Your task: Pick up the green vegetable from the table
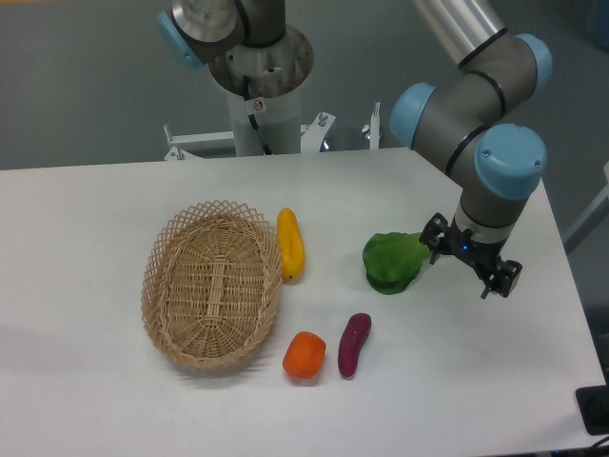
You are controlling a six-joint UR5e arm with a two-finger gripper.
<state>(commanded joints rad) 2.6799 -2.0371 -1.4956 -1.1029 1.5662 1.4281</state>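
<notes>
A white bench (114,400) carries a wicker basket (211,284), with the green vegetable (394,261) lying right of centre, not yet lifted. The claw (473,259) sits low just beside the vegetable's right edge; its fingers are apart. Nearby lie a yellow vegetable (289,244), purple piece (354,344) and orange piece (304,354). Grasp and lift appear to remain.

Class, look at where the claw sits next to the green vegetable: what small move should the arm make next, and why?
Probably shift the claw slightly toward the green vegetable and lower it. The claw sits at the vegetable's right edge, not centred on it, and the vegetable rests on the table. The claw is open.
</notes>
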